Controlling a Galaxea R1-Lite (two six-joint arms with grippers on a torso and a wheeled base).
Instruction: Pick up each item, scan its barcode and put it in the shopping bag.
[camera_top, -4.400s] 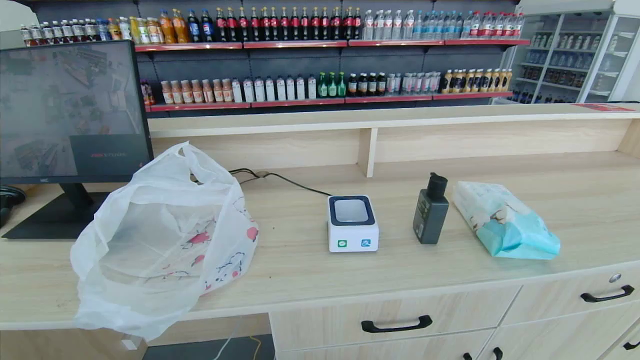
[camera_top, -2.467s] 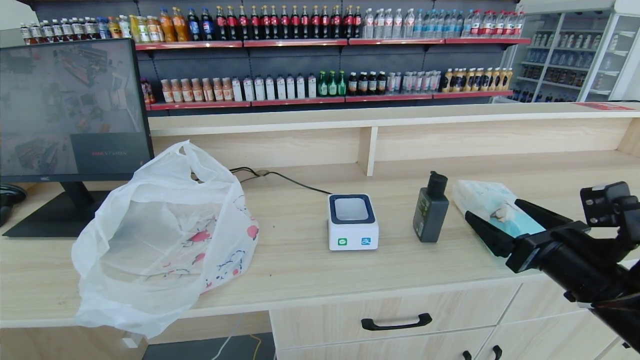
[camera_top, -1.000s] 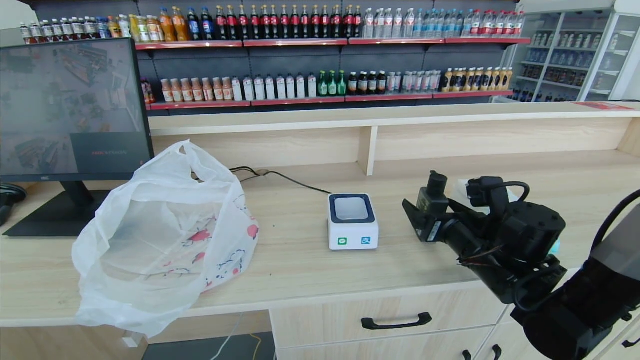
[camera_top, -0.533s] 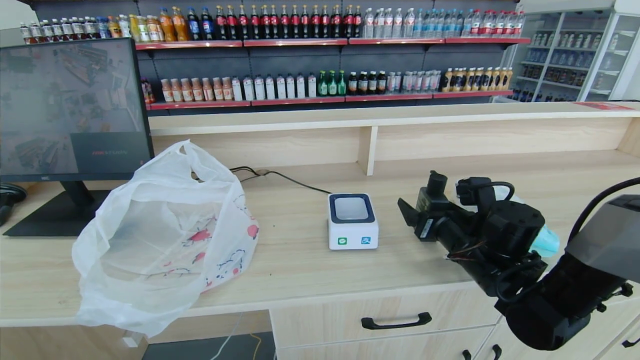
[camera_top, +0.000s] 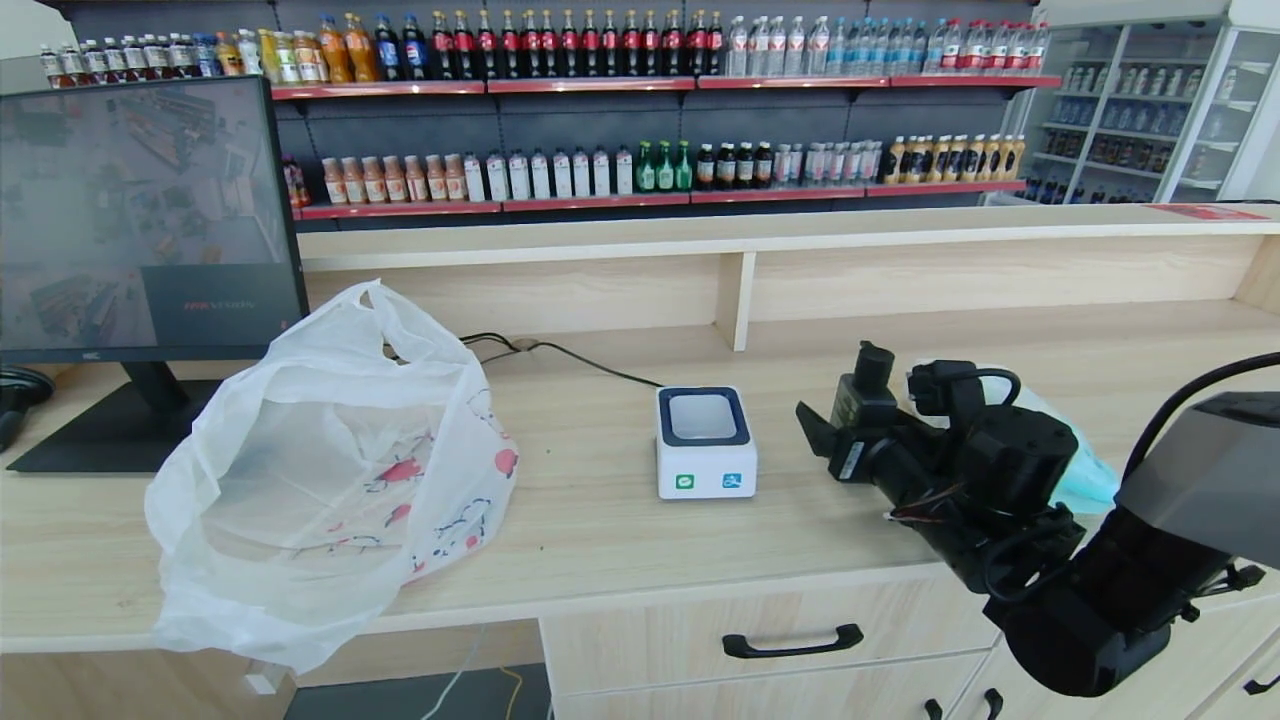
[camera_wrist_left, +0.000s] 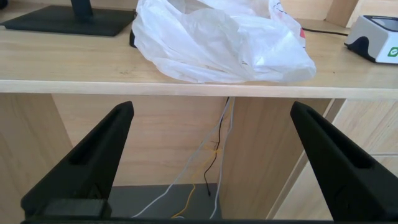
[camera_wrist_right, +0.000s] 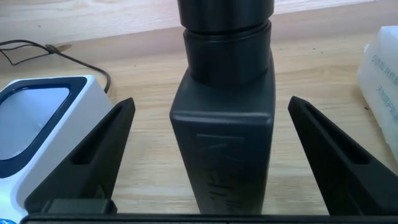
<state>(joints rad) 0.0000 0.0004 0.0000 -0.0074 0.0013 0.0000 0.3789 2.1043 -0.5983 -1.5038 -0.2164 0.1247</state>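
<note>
A dark grey bottle (camera_top: 866, 384) with a black cap stands upright on the counter, right of the white barcode scanner (camera_top: 705, 442). My right gripper (camera_top: 855, 430) is open, one finger on each side of the bottle's body; in the right wrist view the bottle (camera_wrist_right: 224, 143) stands between the fingers (camera_wrist_right: 93, 155) without touching them. A teal and white tissue pack (camera_top: 1088, 475) lies behind the right arm, mostly hidden. The white shopping bag (camera_top: 330, 470) slumps at the counter's left. My left gripper (camera_wrist_left: 211, 115) hangs open at about counter height, in front of the bag (camera_wrist_left: 224, 40).
A monitor (camera_top: 140, 220) stands at the far left behind the bag. A black cable (camera_top: 560, 360) runs from the scanner toward the back. A raised shelf with a divider (camera_top: 740, 300) bounds the counter's rear. Drawers with black handles (camera_top: 792, 645) sit below the front edge.
My right arm came in from the right, passed over the tissue pack and set its open fingers around the bottle. The bottle, scanner and bag have stayed put.
</note>
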